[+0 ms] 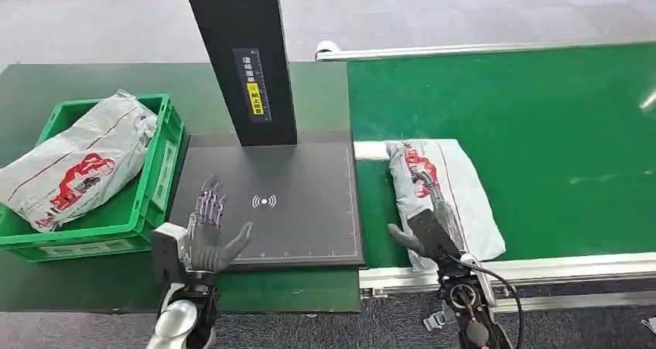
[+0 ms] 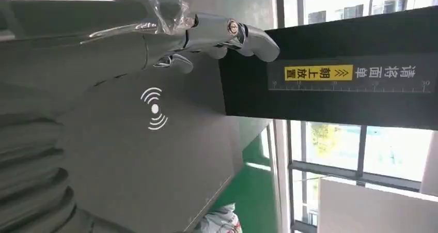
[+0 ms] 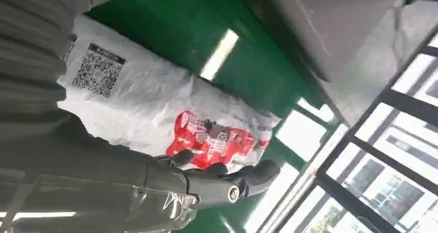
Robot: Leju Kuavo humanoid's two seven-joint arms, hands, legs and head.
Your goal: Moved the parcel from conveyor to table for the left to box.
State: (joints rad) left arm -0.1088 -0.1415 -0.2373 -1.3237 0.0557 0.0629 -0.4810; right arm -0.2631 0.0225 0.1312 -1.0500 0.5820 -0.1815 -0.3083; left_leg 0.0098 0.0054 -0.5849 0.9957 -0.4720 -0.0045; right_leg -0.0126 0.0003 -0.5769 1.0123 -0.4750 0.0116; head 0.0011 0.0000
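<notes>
right hand [image 1: 428, 227] fingers laid along parcel [image 1: 452, 190] on conveyor [image 1: 541, 117], closing for pickup | left hand [image 1: 207, 229] spread, waiting over scan pad [image 1: 309, 210]

Bare black pad [image 1: 294, 225]; black post [image 1: 241, 55] behind.

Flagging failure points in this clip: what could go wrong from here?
The right hand rests on the parcel at its near end, so the slack bag may sag or slip when lifted. Swinging it over to the black pad, it could clip the black post.
</notes>
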